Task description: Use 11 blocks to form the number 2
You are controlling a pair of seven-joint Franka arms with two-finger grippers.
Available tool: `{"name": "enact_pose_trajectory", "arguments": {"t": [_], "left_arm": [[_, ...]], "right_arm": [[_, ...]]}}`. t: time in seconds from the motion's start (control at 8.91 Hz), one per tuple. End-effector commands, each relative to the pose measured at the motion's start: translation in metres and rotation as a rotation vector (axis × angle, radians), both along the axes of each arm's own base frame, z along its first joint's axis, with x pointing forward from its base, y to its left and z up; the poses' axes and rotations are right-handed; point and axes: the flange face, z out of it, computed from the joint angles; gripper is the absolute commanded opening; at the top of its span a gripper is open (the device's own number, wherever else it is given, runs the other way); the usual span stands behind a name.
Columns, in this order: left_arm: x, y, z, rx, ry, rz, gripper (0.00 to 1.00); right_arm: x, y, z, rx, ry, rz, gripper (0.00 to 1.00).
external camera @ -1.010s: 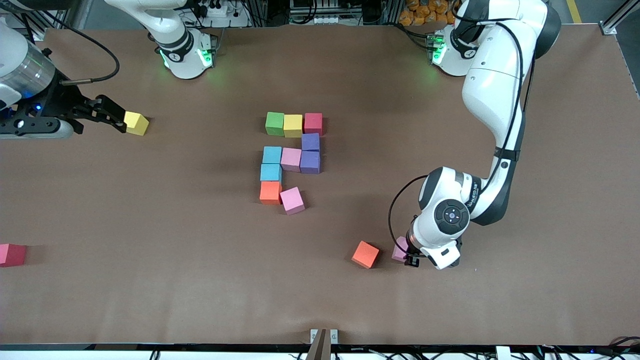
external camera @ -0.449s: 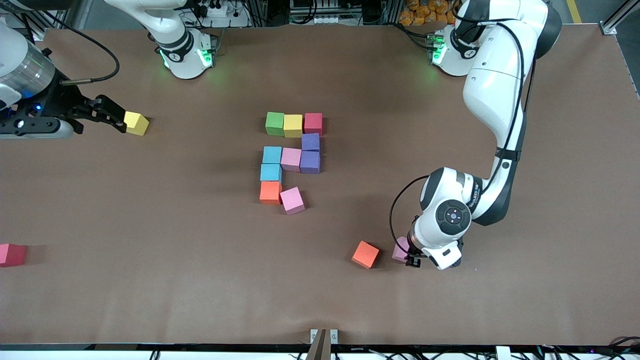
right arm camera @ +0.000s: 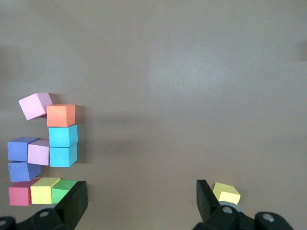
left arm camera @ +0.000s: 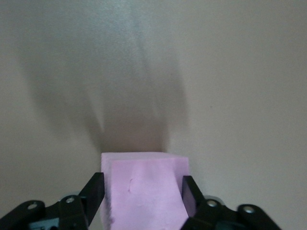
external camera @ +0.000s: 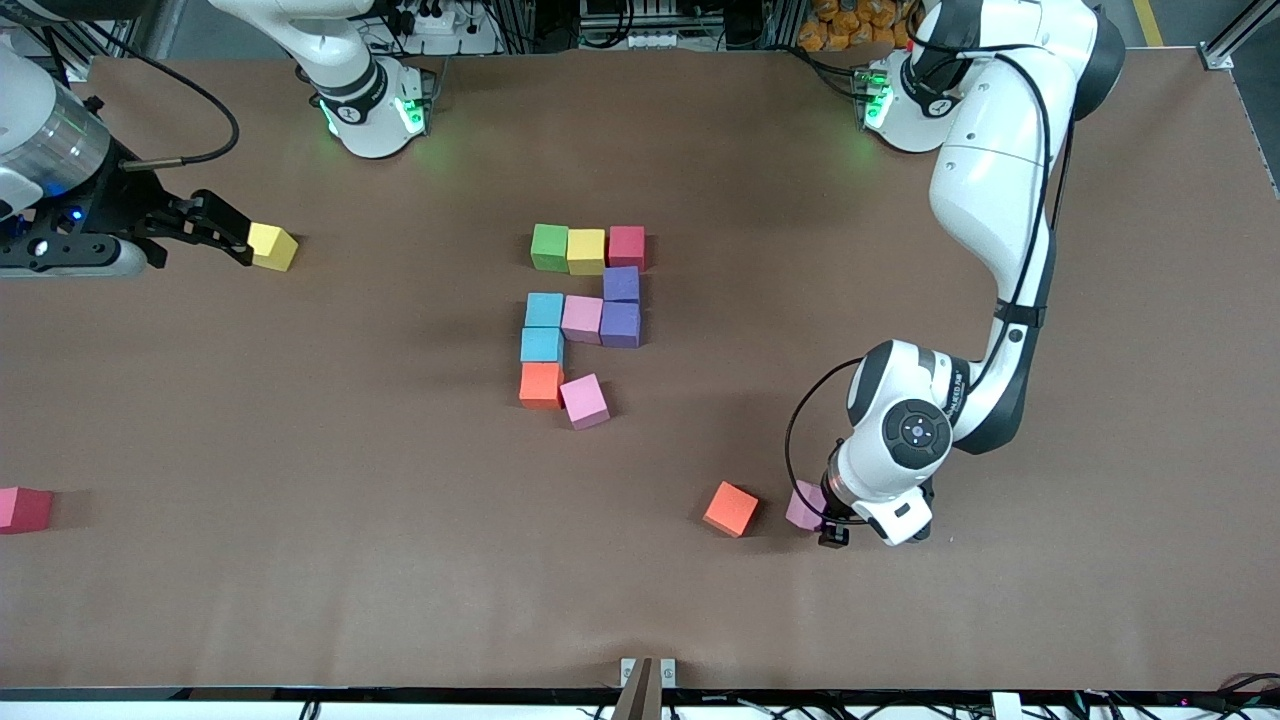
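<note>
You see matte foam blocks [external camera: 586, 313], a dull brown paper-like table [external camera: 300, 420], and glossy white plastic arm shells [external camera: 985, 180] with black cables.

The table [external camera: 300, 600] is plain brown. The cubes [external camera: 585, 310] on it are green, yellow, red, purple, pink, light blue and orange, all unpatterned.

table [external camera: 300, 560]: brown, matte | centre: ten-cube cluster [external camera: 585, 320] | loose: yellow cube [external camera: 272, 246], red cube [external camera: 24, 509], orange cube [external camera: 731, 509]
</note>
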Motion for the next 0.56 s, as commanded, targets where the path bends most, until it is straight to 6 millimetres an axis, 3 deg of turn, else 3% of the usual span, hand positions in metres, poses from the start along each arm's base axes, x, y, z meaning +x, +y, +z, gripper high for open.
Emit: {"name": "enact_pose_trajectory", "arguments": {"t": [0.0,0.22,0.45], "left_arm": [[0.001,0.005,-0.012,0.0,-0.016,0.009,0.74],[0.004,0.006,-0.009,-0.008,-0.036,0.013,0.74],[0.008,0.009,0.009,-0.018,-0.055,0.027,0.74]], "right_arm": [[-0.001,-0.001,0.005,-0.002,0.0,0.001,1.0],[-0.001,-0.002,0.005,-0.002,0.0,0.0,1.0],[-0.001,-0.002,0.005,-0.004,0.0,0.0,1.0]]}}
